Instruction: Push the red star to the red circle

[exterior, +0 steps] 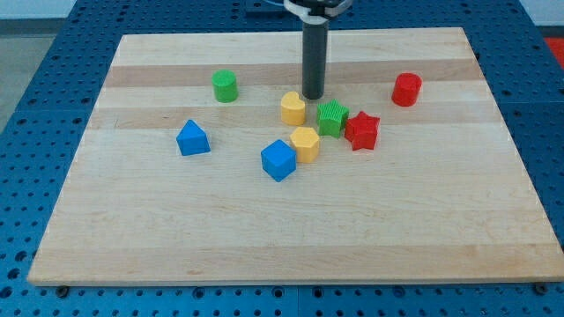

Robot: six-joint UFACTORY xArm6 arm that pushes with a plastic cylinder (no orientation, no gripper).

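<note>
My tip (314, 95) rests on the desk (264, 229) in the upper middle of the frame, just above the gap between a yellow block (293, 108) and the green star (332, 118); a bare rod, this tool has nothing to part or clamp. The red star (362, 130) touches the green star's right side. The red circle (406, 89) stands apart, upper right.

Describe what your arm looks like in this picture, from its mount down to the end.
Only the lower end shows. A white and black fitting at the view's top carries a straight, dark grey cylindrical rod, smooth and unmarked. My tip is its blunt flat end. No cables, labels or covering are visible; the rest of the arm is out of frame.
</note>
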